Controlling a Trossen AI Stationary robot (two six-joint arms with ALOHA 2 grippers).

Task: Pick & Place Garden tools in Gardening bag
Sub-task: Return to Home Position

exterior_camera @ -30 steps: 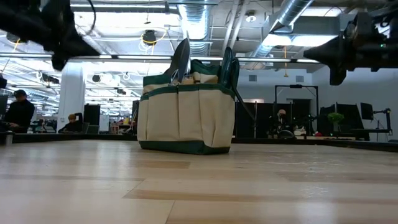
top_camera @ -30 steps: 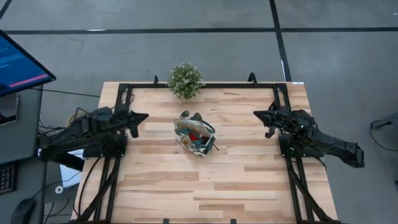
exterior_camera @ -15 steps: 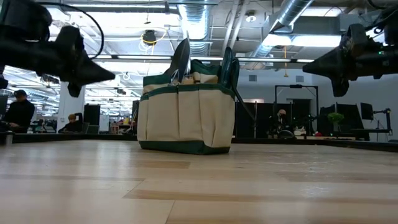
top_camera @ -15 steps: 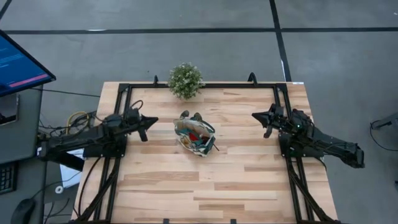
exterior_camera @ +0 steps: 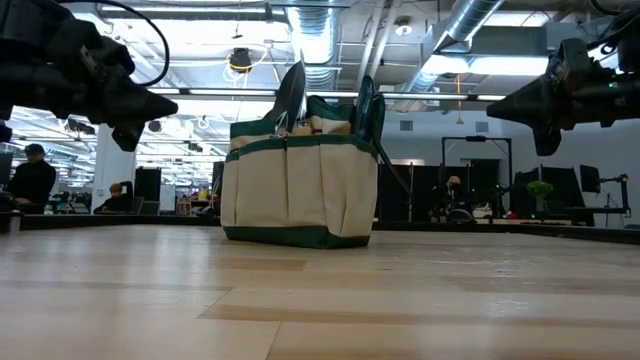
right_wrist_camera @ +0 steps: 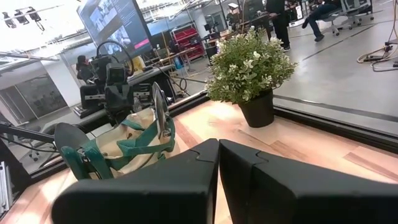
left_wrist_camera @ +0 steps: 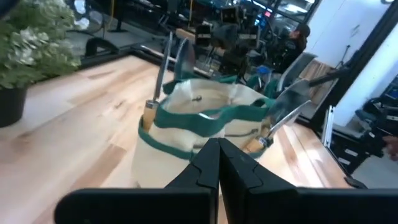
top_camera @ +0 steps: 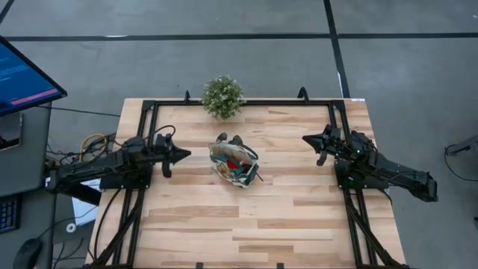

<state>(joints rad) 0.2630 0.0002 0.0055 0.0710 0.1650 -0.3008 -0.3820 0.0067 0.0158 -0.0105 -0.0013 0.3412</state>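
- Standing upright on the pale plank table (top_camera: 254, 224), the gardening bag (top_camera: 234, 164) sits about midway between the left and right edges, somewhat nearer the far edge than the near one.
- The trowels (exterior_camera: 291, 92) are stowed in the bag, with blades and wooden handles poking up past its rim. From above, the glove (top_camera: 236, 160) shows as a red patch inside.
- The left gripper (top_camera: 183, 154) hangs above the table just in from the left edge. Its fingers are pressed together on nothing, and the tips point at the bag with a clear gap between.
- The right gripper (top_camera: 307, 139) hangs in from the right edge, toward the far side. Its fingers are likewise pressed together and empty, and it is well apart from the bag.
- A potted plant (top_camera: 222, 96) stands at the middle of the far edge, near the bag but not touching it.
- Black frame rails (top_camera: 142, 112) run along the left, right and far edges.
- The room has a grey floor (top_camera: 224, 45) crossed by dark lines, and a lit monitor (top_camera: 22, 78) stands beyond the far-left corner.
- Silver ducts (exterior_camera: 470, 25) and bright lights run overhead. A person (exterior_camera: 30, 182) in dark clothing is at desks far behind.
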